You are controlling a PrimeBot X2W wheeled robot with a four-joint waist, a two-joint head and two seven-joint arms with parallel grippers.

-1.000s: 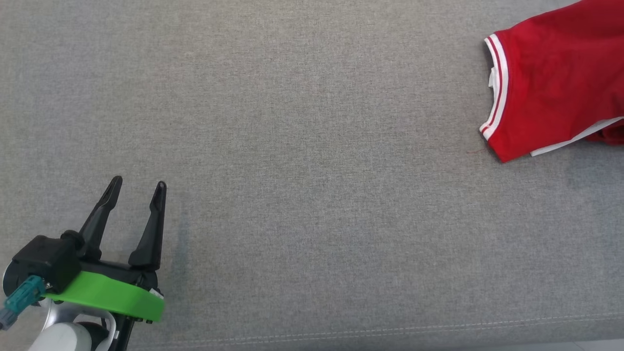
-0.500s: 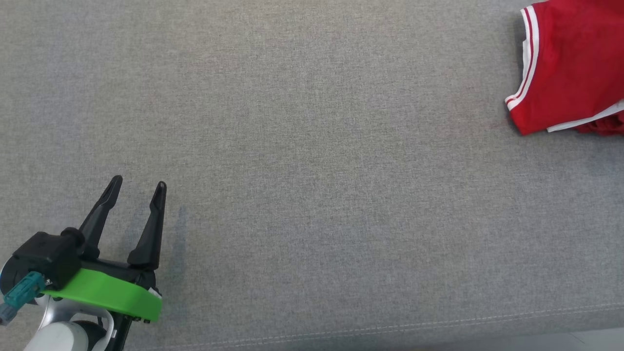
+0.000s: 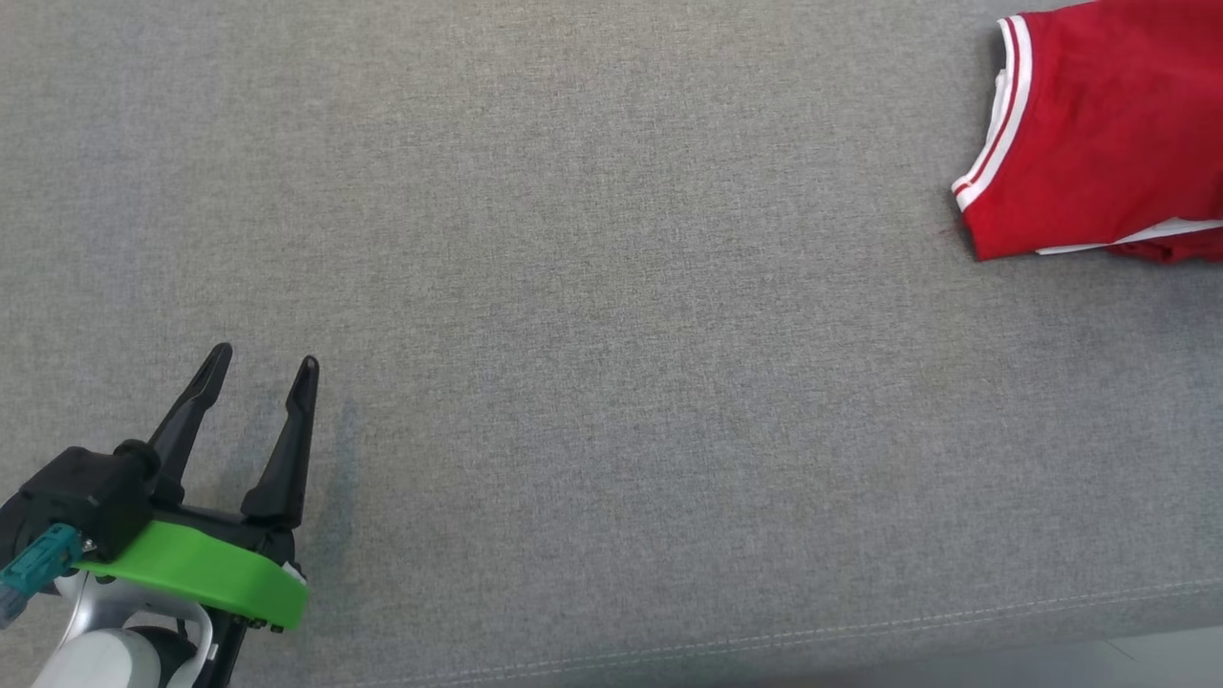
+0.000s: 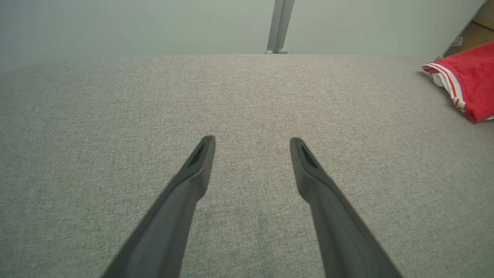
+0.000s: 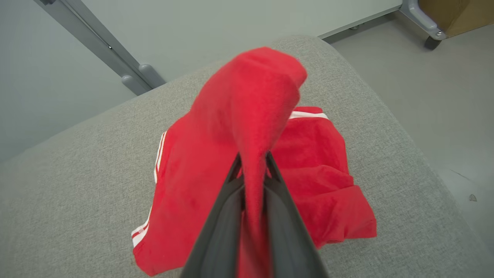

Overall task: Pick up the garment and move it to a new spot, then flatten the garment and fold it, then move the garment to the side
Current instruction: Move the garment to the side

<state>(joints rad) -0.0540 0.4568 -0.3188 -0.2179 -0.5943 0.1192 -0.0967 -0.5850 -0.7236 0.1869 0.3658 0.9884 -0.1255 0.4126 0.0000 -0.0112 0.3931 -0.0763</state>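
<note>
A red knit garment (image 3: 1099, 124) with white-striped trim lies bunched at 2 o'clock in the head view, near the rounded corner of a grey woven cushion (image 3: 611, 287). Its striped hem faces 9 o'clock, and one fold (image 5: 251, 96) stands up in a peak above the rest.

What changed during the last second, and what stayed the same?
The red garment moved toward the head view's upper right, then slightly back left; the camera also shifted a little. The right tool pinches a fold of it. The left tool stayed open over the grey surface.
</note>
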